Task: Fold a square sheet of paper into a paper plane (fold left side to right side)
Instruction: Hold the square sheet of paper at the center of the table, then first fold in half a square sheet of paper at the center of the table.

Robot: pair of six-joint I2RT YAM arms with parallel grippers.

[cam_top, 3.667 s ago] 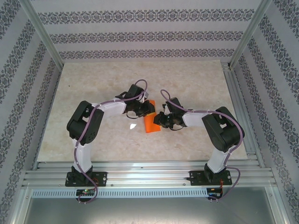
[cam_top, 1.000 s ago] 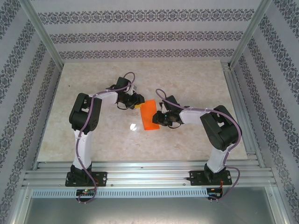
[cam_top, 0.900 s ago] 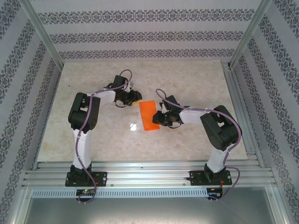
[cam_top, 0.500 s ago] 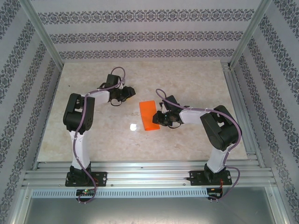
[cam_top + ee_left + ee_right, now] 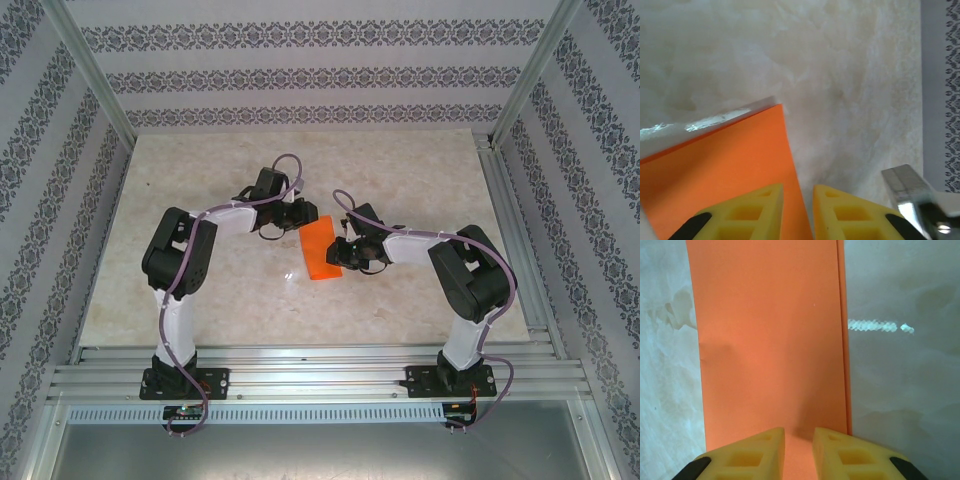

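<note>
I see smooth orange paper (image 5: 320, 250), a folded rectangle, under my right gripper (image 5: 799, 440); left gripper (image 5: 797, 200), nearly closed, has returned beside it.

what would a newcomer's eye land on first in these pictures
The bright orange sheet of paper, folded into a narrow rectangle, lies mid-table as the one vivid colour on the pale marble table. The two arms bend in toward it, the left gripper at its far corner and the right gripper at its right edge. In both wrist views, yellow fingers nearly closed sit over the orange.
</note>
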